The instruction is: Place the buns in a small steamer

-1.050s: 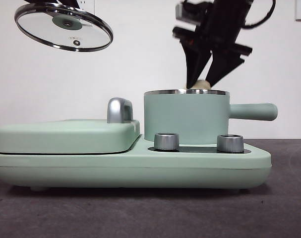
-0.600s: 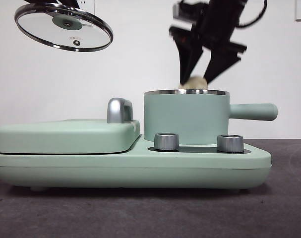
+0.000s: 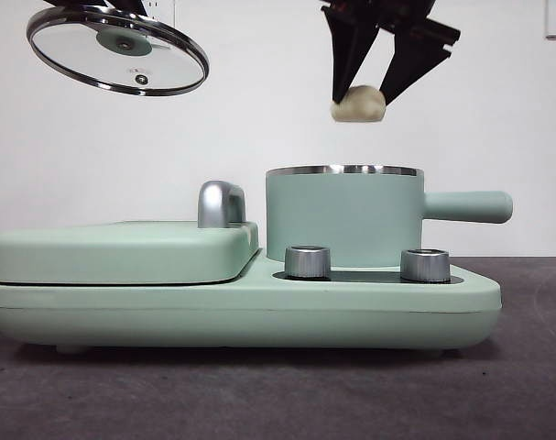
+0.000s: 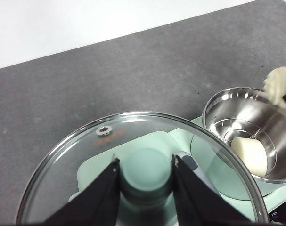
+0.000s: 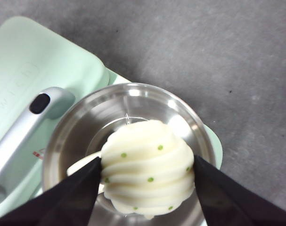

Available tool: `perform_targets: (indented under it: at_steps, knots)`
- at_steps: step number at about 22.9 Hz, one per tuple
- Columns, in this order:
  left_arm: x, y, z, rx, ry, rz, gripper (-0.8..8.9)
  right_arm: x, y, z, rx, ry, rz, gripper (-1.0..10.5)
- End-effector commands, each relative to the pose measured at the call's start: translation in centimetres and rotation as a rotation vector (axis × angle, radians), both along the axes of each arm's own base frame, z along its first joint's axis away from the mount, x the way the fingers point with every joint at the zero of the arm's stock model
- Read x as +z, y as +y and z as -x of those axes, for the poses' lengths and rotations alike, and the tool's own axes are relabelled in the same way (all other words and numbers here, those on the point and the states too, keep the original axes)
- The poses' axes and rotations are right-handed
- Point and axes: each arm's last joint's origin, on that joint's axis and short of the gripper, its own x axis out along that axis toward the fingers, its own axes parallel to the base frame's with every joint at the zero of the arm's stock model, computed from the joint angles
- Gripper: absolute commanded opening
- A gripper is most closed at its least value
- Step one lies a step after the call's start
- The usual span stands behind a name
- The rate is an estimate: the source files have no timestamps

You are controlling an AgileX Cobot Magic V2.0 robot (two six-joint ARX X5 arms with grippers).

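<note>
The right tool is gripping the ridged bun (white, with small green flecks) in the air directly above the small steamer, clear of its steel rim. The smooth bun is lying inside the steamer's steel bowl. The left tool is clamping the green knob of the glass lid, holding it tilted above the flat griddle cover.

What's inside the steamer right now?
The smooth cream bun lies on the rack inside the small steamer. The ridged bun, held above by the right gripper, covers part of the interior.
</note>
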Motion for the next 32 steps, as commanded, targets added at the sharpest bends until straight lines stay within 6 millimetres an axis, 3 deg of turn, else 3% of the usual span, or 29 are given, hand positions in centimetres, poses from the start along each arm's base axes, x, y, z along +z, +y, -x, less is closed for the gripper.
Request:
perform_targets:
  at_steps: [1,9,14,17,22,24,27,32]
  knots:
    - [0.8,-0.2,-0.2,-0.008,-0.035,0.020,0.07,-1.5,1.0,-1.2,0.015,0.020,0.017,3.1]
    - [0.8,-0.3,-0.2,-0.009,-0.034,0.020,0.07,-6.2,2.3,-3.8,0.020,0.112,0.068,3.1]
    - [0.7,-0.2,-0.2,-0.008,-0.028,0.017,0.07,-6.6,2.4,-4.1,0.023,0.113,0.071,4.0]
    - [0.6,-0.2,-0.2,-0.008,-0.016,0.012,0.07,-5.5,2.1,-3.5,0.032,0.087,0.067,4.2]
    - [0.5,-0.2,-0.1,-0.009,0.000,0.006,0.07,0.5,1.4,-0.1,0.062,-0.111,-0.037,4.2]
    - [0.5,-0.2,-0.1,-0.009,0.002,0.005,0.08,2.0,1.4,1.8,0.084,-0.234,-0.104,4.2]
    - [0.4,-0.2,-0.1,-0.009,0.006,0.003,0.08,1.2,0.8,5.4,0.121,-0.345,-0.170,4.2]
    - [0.4,-0.2,-0.1,-0.011,0.006,0.000,0.07,-3.0,-0.9,11.5,0.186,-0.422,-0.242,4.2]
